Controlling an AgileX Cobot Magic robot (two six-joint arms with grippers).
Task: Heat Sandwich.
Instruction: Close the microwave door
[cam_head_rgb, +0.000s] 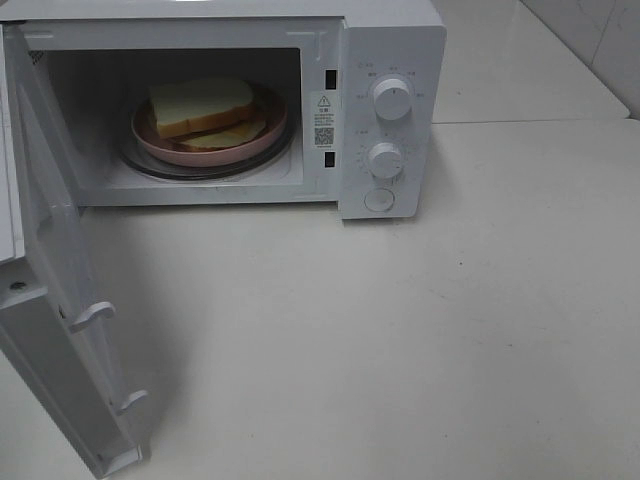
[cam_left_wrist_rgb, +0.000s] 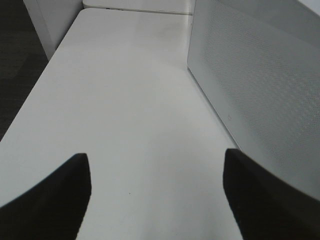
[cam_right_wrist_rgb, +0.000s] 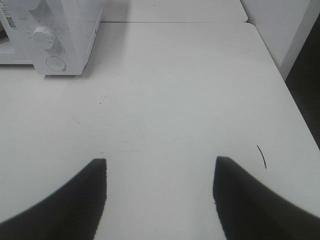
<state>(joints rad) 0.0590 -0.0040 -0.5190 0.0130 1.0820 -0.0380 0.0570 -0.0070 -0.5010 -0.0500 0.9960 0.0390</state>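
Only the high view shows the sandwich (cam_head_rgb: 200, 105), which lies on the pink plate (cam_head_rgb: 215, 152) inside the microwave (cam_head_rgb: 400, 40), with the door (cam_head_rgb: 50, 250) open. Only the wrist views show the left fingers (cam_left_wrist_rgb: 55, 200) and right fingers (cam_right_wrist_rgb: 65, 200). Both pairs are apart, holding nothing. Open tabletop (cam_right_wrist_rgb: 175, 100) runs from the knobs (cam_right_wrist_rgb: 44, 35) to its edge.

Soft, even light from above, somewhat dim, no hard glare on pale counter (cam_head_rgb: 480, 340). Microwave (cam_head_rgb: 395, 60) cavity shaded, sandwich (cam_head_rgb: 200, 105) inside readable. Open door (cam_head_rgb: 60, 290) casts broad soft shadow on counter near it. High view slightly grainy. Wrist views — left claw (cam_left_wrist_rgb: 155, 157), right claw (cam_right_wrist_rgb: 160, 161) dark, out-of-focus silhouettes; counter beyond sharper.
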